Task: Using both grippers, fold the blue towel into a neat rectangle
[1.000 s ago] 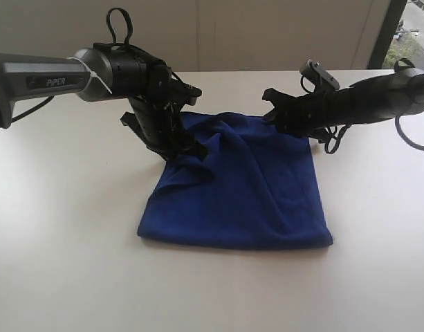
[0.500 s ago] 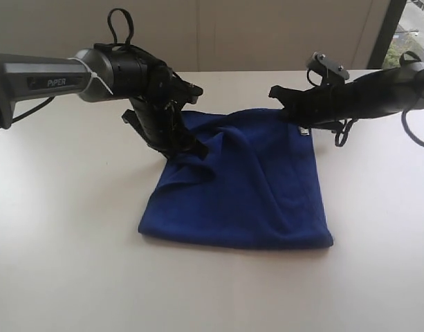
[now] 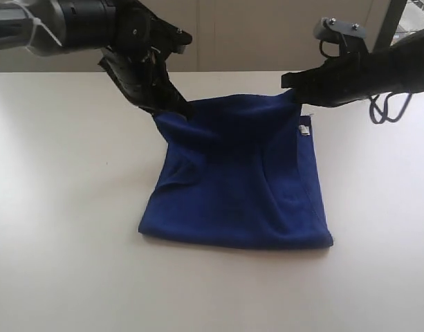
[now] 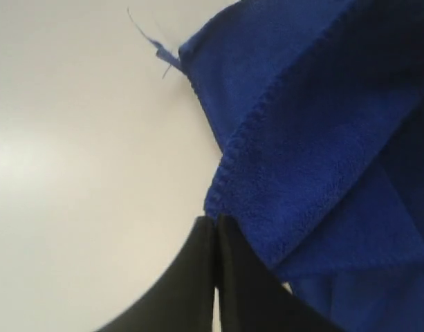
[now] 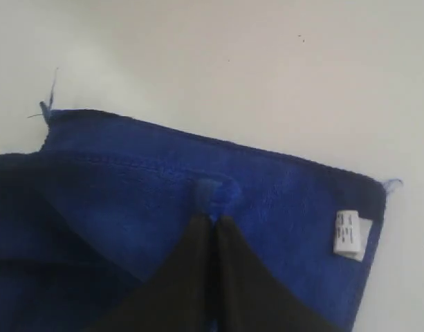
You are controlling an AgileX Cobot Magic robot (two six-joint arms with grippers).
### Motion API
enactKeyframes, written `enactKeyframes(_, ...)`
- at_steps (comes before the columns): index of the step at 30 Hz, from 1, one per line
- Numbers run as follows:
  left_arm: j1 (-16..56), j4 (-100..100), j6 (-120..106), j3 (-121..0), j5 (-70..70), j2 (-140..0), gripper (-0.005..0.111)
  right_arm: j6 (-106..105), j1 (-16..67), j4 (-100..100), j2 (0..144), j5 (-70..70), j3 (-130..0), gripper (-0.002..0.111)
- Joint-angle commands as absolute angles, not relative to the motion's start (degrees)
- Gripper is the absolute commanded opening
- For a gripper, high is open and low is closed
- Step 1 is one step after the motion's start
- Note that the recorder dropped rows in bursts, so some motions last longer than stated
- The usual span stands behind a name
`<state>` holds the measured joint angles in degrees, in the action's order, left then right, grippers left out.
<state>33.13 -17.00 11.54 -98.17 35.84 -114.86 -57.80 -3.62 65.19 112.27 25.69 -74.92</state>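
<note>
Royal-blue terry towel [image 3: 246, 187], apparently doubled once, lies on the white table [image 3: 59, 207] with its far edge lifted. The left gripper [image 3: 171, 107] and right gripper [image 3: 292, 90] each clamp a far corner; a further fold and flattening seem outstanding.

light: bright, soft daylight; window [image 3: 411, 21] upper right in exterior view | shadows: faint, thin one under towel [image 3: 239, 187] at near edge | glare: pale sheen on table [image 4: 45, 159] | focus: my fingers [image 4: 177, 297] black, blurred close up; towel pile sharp
</note>
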Motion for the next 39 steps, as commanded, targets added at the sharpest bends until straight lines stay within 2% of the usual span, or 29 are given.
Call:
enactKeyframes(1, 33.25, -17.14, 12.05, -89.56, 35.72, -107.71, 0.0, -60.78, -4.02, 64.32, 102.1, 27.0, -67.32, 0.0)
enactKeyframes(10, 35.29, -16.66, 12.05, -66.29, 27.46, -85.71, 0.0, -63.02, 1.57, 64.28, 84.49, 29.47, -52.9, 0.0)
enactKeyframes(22, 51.96, -10.49, 12.17, -51.87, 33.05, -61.01, 0.0, -57.28, 7.55, 63.89, 55.12, 31.85, -35.33, 0.0)
enactKeyframes(26, 58.47, -9.68, 14.78, -50.04, 36.36, -55.54, 0.0, -43.99, 7.55, 51.38, 42.39, 38.79, -32.8, 0.0)
enactKeyframes(31, 61.85, -9.08, 20.83, -44.02, 34.84, -52.76, 0.0, -25.17, 7.55, 35.06, 30.98, 52.29, -32.57, 0.0)
enactKeyframes(34, 64.78, -5.87, 22.59, -39.64, 33.83, -52.67, 0.0, -20.98, 7.55, 33.62, 25.25, 60.42, -32.57, 0.0)
enactKeyframes(39, 71.53, -4.57, 23.38, -39.54, 31.43, -50.17, 0.0, -18.62, 7.55, 33.62, 19.59, 69.96, -32.57, 0.0)
